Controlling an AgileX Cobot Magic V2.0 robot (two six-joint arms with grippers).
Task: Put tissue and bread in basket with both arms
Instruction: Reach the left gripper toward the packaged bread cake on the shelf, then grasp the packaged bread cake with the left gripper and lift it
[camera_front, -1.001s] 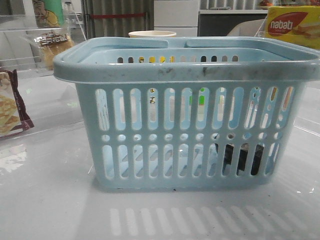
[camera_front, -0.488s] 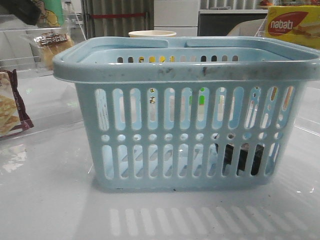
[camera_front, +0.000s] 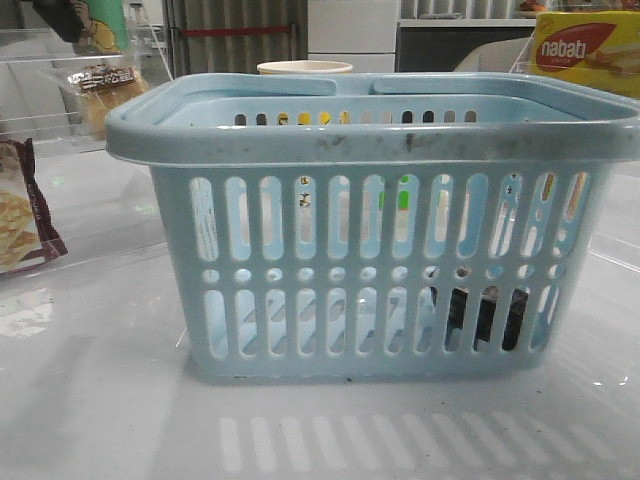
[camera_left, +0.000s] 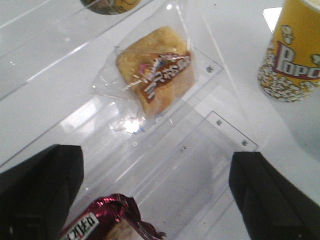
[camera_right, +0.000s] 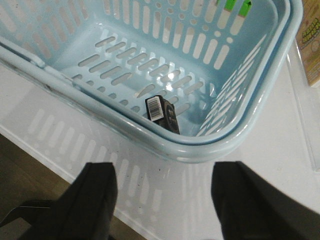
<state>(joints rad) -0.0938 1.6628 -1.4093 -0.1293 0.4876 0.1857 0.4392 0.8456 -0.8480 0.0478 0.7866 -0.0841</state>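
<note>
The light blue basket (camera_front: 380, 150) stands mid-table and also shows in the right wrist view (camera_right: 240, 125). The near-black tissue (camera_right: 162, 114) lies on its floor by a corner and shows dark through the slots (camera_front: 485, 318). The bread (camera_left: 157, 75) lies in its clear packet on a clear acrylic shelf, at the far left in the front view (camera_front: 105, 90). My left gripper (camera_left: 155, 195) is open and empty, above the shelf and short of the bread. My right gripper (camera_right: 165, 200) is open and empty, over the table just outside the basket's rim.
A maroon-edged cracker packet (camera_left: 100, 225) lies by the left finger and also shows in the front view (camera_front: 20, 215). A yellow popcorn cup (camera_left: 295, 50) stands near the bread. A yellow Nabati box (camera_front: 585, 50) is at the back right. Part of my left arm (camera_front: 55, 15) shows at the top left.
My left arm has come into the top left corner of the front view, above the bread. The basket and the tissue have not moved.
</note>
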